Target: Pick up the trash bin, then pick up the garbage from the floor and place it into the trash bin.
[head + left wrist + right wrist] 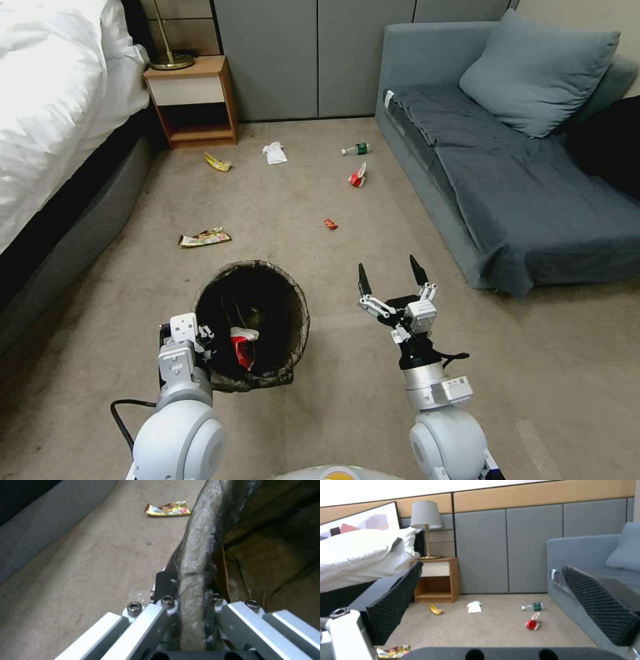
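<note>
Gripping trash bin [267,313] rim, left jaws; right jaws wide.

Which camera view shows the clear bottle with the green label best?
The right wrist view: the bottle lies on the carpet ahead, seen from the side between the open right gripper's fingers. The head view shows it smaller, from above, near the sofa.

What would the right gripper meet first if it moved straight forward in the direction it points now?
Probably nothing close. The open right gripper points along the carpet toward the far wall; its wrist view shows free floor between the fingers. The red wrapper lies nearest that line, but depth is unclear.
</note>
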Controlling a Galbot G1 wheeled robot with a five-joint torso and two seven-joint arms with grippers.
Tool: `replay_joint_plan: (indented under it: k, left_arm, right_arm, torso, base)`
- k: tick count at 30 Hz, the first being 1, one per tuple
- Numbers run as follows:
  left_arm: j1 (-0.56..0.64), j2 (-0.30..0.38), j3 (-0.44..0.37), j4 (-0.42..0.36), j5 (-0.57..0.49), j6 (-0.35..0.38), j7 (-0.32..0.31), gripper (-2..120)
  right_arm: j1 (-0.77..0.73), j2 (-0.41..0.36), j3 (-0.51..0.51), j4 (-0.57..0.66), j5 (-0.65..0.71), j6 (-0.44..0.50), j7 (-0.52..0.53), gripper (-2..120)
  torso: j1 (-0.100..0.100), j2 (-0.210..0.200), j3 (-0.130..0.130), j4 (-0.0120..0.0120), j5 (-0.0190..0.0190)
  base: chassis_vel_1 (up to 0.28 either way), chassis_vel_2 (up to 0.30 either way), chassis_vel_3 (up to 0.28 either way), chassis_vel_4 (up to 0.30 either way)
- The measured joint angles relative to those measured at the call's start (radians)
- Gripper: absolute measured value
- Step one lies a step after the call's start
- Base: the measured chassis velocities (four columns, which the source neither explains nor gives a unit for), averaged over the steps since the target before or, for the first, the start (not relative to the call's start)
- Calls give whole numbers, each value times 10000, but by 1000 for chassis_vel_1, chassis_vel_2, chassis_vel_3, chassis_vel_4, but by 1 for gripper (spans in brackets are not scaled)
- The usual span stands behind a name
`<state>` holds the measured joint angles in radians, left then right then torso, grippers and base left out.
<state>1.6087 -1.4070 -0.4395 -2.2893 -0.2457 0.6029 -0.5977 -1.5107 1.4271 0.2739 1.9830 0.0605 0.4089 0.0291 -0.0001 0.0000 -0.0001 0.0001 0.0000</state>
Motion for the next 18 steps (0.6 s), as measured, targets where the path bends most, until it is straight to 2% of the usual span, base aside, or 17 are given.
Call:
replay_joint_plan:
  k: [18]
  left_arm:
    - [25, -5, -3, -41, 32, 8, -32, 0]
  right_arm:
    - [-68, -22, -3, 35, -15, -13, -2, 100]
  torso:
    - [1, 0, 1, 0, 0]
  base:
    - [-129, 124, 127, -133]
